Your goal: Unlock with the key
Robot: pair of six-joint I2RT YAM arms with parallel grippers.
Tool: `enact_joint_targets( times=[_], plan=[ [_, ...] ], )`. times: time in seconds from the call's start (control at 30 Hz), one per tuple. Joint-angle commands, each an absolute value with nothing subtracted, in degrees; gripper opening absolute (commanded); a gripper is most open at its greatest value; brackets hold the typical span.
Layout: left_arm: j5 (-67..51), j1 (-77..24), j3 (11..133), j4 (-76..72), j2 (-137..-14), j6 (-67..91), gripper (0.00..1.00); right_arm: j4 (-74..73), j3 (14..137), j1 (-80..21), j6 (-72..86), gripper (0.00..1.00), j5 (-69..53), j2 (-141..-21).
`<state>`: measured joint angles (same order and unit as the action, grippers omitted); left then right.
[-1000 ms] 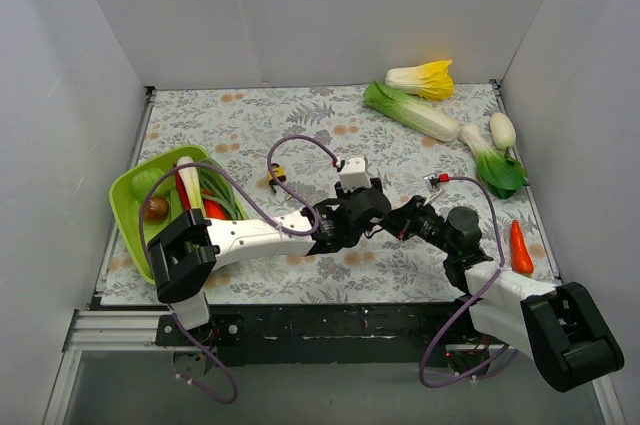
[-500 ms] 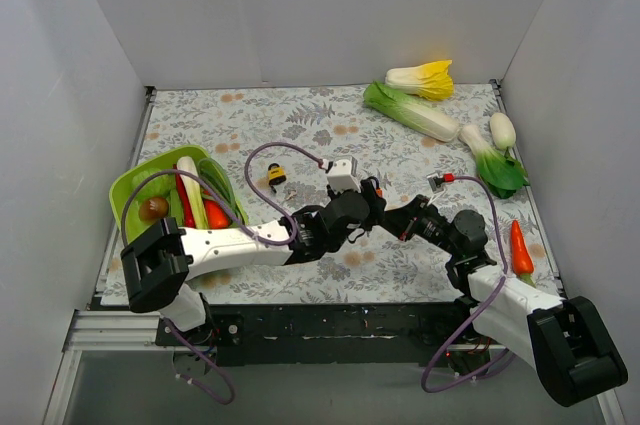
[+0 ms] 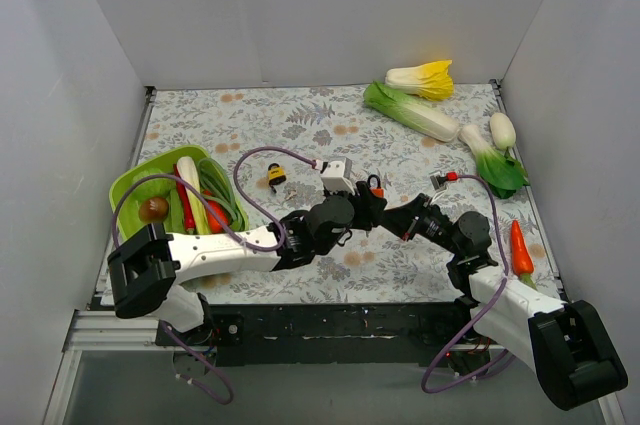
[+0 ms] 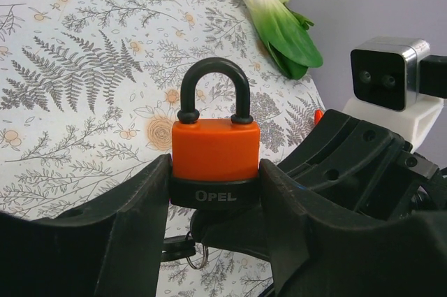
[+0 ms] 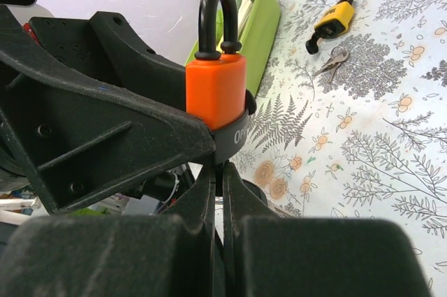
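My left gripper is shut on the orange padlock by its black base and holds it upright above the table, shackle closed. In the top view the padlock sits mid-table between both grippers. My right gripper is shut right under the padlock, pinching something thin and dark at the lock's bottom. The key bunch, a black head with a ring, hangs under the lock in the left wrist view. The keyhole itself is hidden.
A yellow padlock with its own keys lies on the table behind. A green basket of vegetables stands at the left. Cabbages, a bok choy and a carrot lie at the right.
Both grippers, still joined at the padlock, have drifted slightly back and left; the left arm's elbow and base link swung left. Both holds look unchanged.
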<state>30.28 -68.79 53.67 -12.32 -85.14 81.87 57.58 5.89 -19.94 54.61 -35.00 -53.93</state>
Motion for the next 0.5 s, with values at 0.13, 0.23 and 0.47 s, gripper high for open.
enact_joint_targets(
  times=[0.13,0.23,0.47],
  plan=[
    [12.4,-73.3,49.8,-17.9,-81.2,79.5,0.00,67.3,10.5,-17.3,57.3,0.01,-24.3,-53.5],
    [11.0,-73.2,49.1,-19.6,-80.8,79.0,0.00,67.9,10.5,-17.2,57.8,0.01,-24.4,-53.4],
    [8.4,-73.3,47.0,-23.6,-79.5,78.4,0.00,70.1,10.2,-16.9,58.9,0.01,-25.0,-53.4]
  ],
)
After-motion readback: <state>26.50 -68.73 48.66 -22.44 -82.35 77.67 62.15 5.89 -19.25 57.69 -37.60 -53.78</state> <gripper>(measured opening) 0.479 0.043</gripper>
